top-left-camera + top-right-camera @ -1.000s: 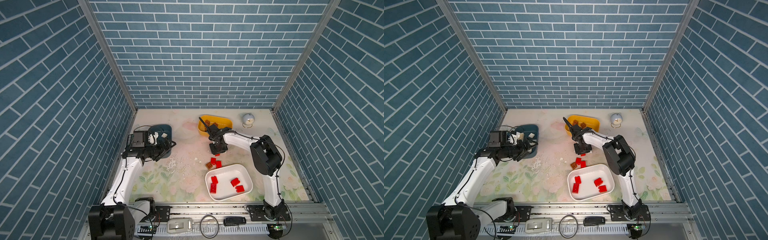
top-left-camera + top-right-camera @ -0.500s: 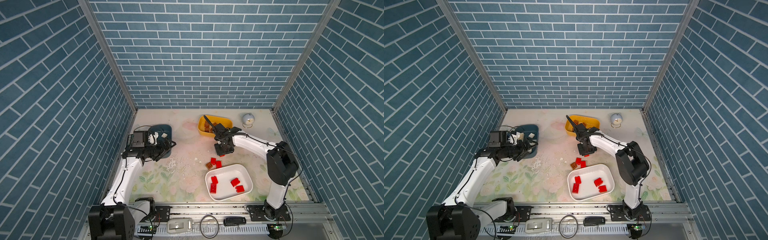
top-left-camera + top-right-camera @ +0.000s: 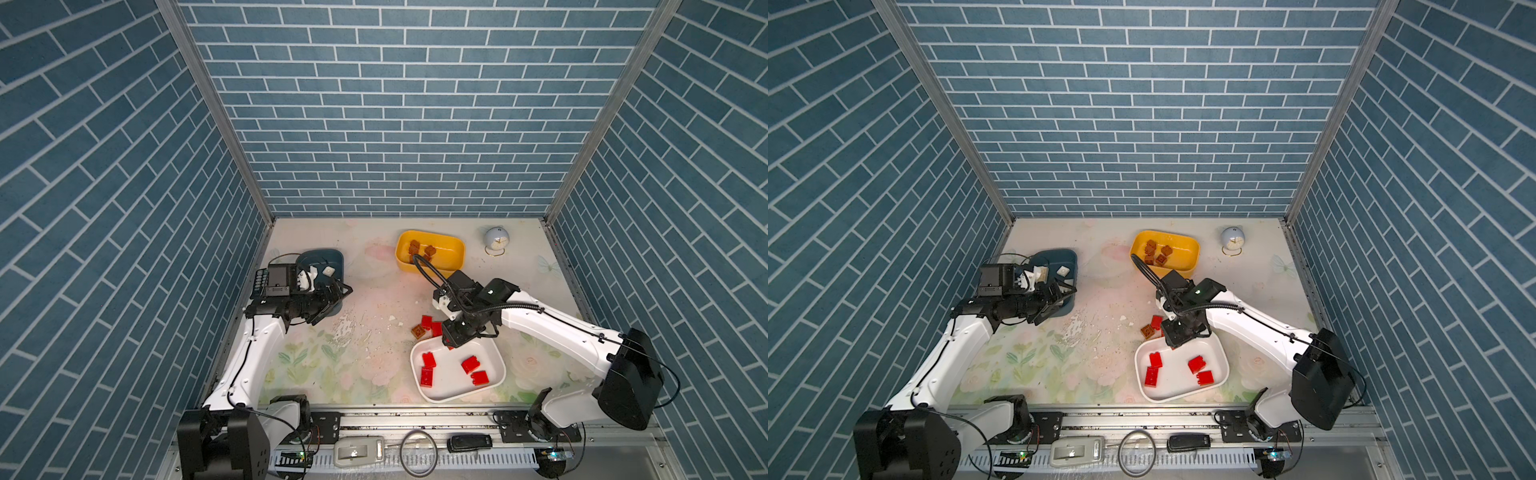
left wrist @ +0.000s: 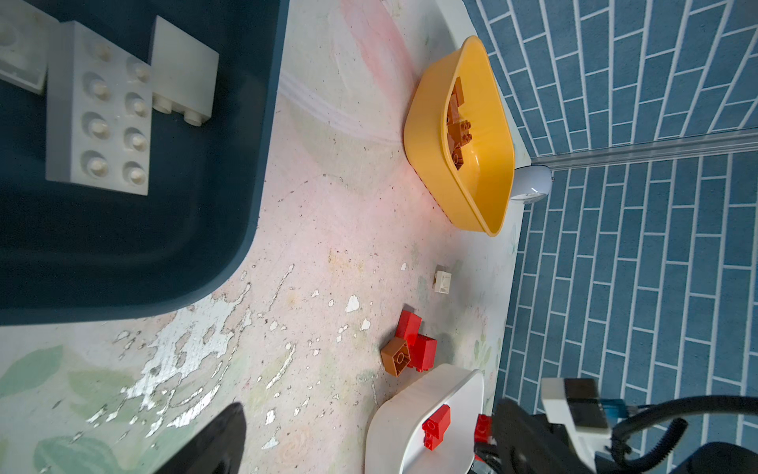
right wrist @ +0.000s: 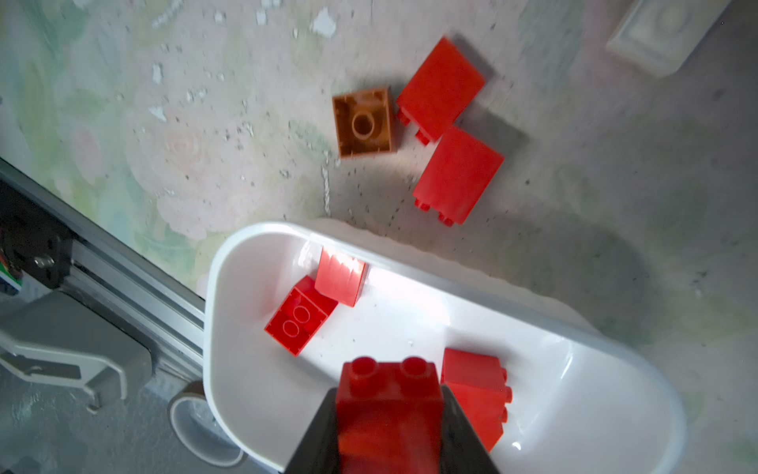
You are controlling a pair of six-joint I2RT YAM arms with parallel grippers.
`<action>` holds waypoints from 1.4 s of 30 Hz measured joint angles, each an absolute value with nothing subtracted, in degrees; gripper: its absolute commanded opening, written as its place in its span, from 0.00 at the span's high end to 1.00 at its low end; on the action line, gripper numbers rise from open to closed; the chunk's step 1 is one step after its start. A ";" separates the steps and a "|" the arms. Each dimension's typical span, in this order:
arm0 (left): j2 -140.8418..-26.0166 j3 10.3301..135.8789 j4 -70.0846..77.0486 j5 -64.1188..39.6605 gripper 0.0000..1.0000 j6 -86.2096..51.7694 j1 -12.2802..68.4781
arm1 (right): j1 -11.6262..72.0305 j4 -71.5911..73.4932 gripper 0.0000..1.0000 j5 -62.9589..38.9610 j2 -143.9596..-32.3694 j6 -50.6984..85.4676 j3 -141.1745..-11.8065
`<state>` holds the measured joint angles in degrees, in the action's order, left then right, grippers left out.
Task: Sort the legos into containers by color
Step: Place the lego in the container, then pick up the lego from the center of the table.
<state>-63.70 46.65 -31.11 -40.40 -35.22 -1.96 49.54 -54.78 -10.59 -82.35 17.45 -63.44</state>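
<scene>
Right gripper, clamping a red brick, is arriving over the white tub from farther back; drop pending. Left gripper is idling open, empty.

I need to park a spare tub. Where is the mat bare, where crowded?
Bare: between the dark teal plastic tub and the yellow plastic tub; the front stretch between the left arm and the white plastic tub. Crowded: behind the white tub, with loose red bricks, a brown brick and the right gripper.
</scene>
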 measured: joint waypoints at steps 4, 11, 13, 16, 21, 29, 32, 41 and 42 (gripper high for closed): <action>-63.70 46.65 -31.14 -40.40 0.04 -35.20 -1.96 | 50.26 -54.76 0.45 -11.18 -82.39 16.78 -62.67; -63.70 46.65 -31.16 -40.38 0.04 -35.22 -1.96 | 49.80 -52.97 0.43 -11.33 -84.05 16.69 -67.77; -63.68 46.65 -31.16 -40.36 0.04 -35.20 -1.96 | 49.28 -52.38 0.43 -10.44 -86.04 16.71 -69.93; -63.55 46.50 -31.18 -40.36 0.04 -35.22 -1.96 | 47.09 -52.03 0.44 -7.68 -90.76 17.39 -73.41; -63.00 45.98 -31.22 -40.36 0.04 -35.22 -1.96 | 42.26 -51.40 0.43 -1.74 -97.89 19.94 -76.51; -62.96 45.50 -31.11 -40.36 0.04 -35.22 -1.96 | 38.20 -47.88 0.40 2.63 -107.79 22.15 -79.35; -62.96 45.50 -31.11 -40.36 0.04 -35.22 -1.96 | 37.32 -46.46 0.40 3.14 -111.53 22.28 -80.97; -62.96 45.50 -31.07 -40.38 0.04 -35.20 -1.96 | 35.90 -43.90 0.67 3.40 -117.19 23.33 -84.29; -62.96 45.50 -31.07 -40.38 0.04 -35.20 -1.96 | 35.83 -43.81 0.71 3.64 -117.40 23.38 -84.55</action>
